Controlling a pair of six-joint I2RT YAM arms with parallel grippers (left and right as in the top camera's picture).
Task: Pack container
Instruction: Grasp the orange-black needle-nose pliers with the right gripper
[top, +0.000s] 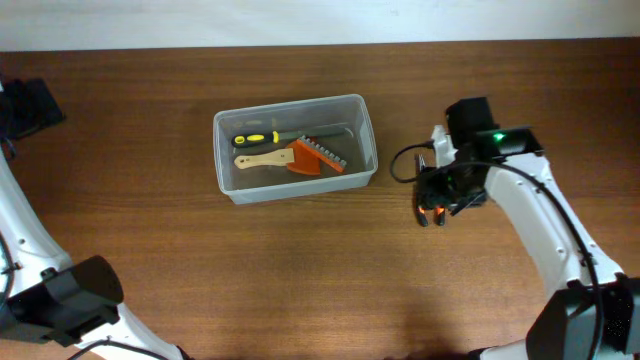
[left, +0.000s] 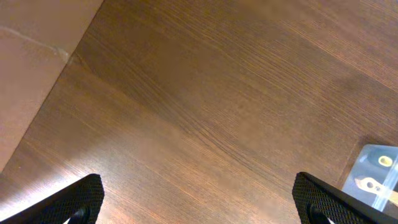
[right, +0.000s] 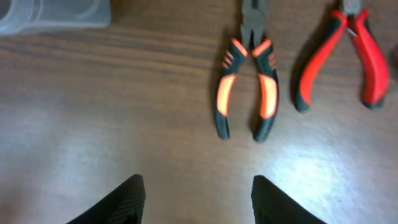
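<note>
Hovering over the bench (right: 93, 124), the right tool (right: 198, 183) gapes partway, empty; orange-and-black pliers (right: 247, 87) lie just ahead, red-handled pliers (right: 345, 59) ahead-right, the container (right: 56, 14) ahead-left. The left tool (left: 198, 180) spreads wide.

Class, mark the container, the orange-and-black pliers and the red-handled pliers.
container (top: 300, 185): overhead view, front wall.
orange-and-black pliers (right: 225, 93): right wrist view, left handle.
red-handled pliers (right: 318, 59): right wrist view, left handle.
</note>
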